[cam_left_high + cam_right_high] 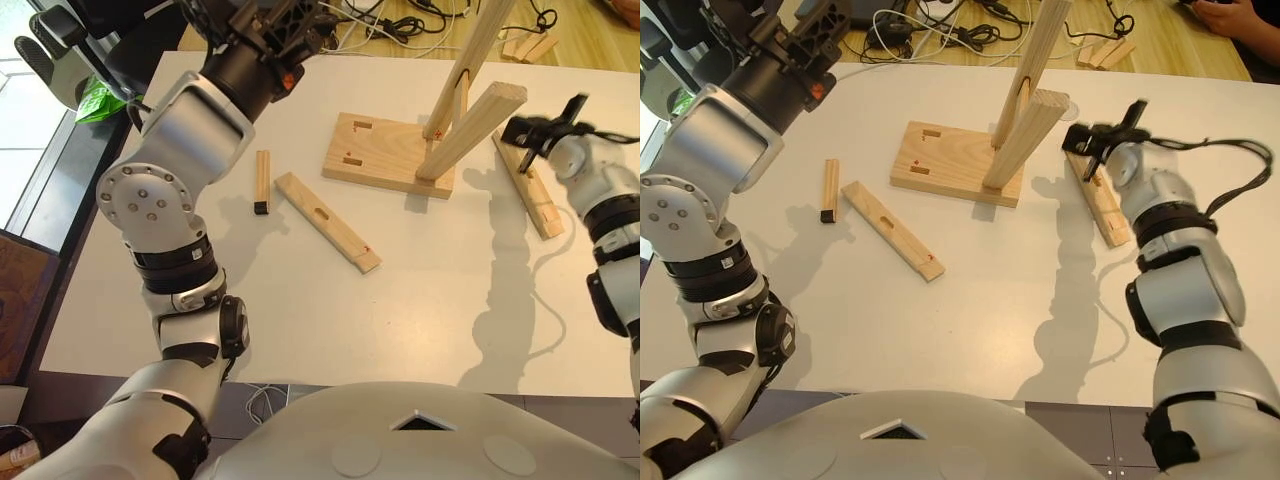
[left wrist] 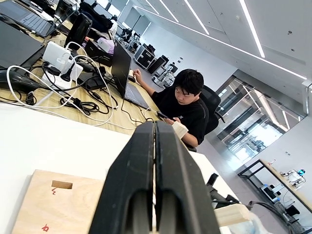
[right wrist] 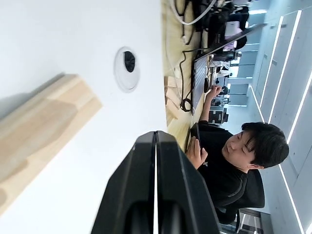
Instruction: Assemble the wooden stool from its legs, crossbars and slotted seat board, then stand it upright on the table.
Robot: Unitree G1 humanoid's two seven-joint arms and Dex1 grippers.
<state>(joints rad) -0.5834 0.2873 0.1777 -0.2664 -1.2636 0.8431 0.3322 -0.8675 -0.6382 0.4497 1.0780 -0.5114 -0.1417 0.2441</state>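
Left eye view, upright leg (image 1: 470, 60) cropped (upper end)

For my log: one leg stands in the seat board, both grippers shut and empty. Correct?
No: the left eye view shows two, a tall leg and a leaning leg, in the seat board. Left gripper and right gripper are shut and empty.

Open office with ceiling strip lights (image 2: 253, 28) and cluttered wooden desks (image 1: 590, 25).

Glossy silver arm shells (image 1: 190, 120), black joints (image 1: 175, 265), screw-ringed elbow disc (image 1: 145, 200), black fingers (image 2: 131, 185)
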